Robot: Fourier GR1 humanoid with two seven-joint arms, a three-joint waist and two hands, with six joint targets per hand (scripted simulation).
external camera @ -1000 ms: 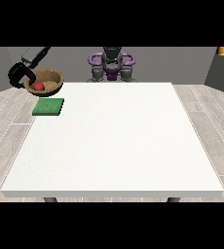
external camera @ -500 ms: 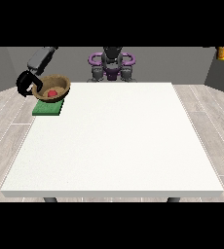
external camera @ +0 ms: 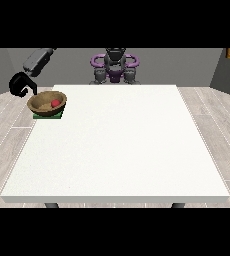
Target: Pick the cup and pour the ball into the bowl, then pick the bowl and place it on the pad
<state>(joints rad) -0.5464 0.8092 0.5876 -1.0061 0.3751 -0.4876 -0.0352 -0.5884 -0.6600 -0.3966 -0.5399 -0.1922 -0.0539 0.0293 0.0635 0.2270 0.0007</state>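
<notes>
On the pad: bowl [external camera: 46,104] sits over the green pad [external camera: 48,115], at the table's [external camera: 117,145] far corner on the view's left.
Ball: red ball [external camera: 55,103] inside bowl.
Hand: hand at view's left [external camera: 21,85] just beside bowl, apart from its rim; fingers curled, holding nothing.
Other hand: not seen.
Handling: bowl looks rigid, light, smooth; best taken at the rim. Ball may roll if tilted.

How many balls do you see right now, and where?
1. A red ball lies inside the wooden bowl, which sits over the green pad at the table's far corner at the view's left. No others show.
</notes>
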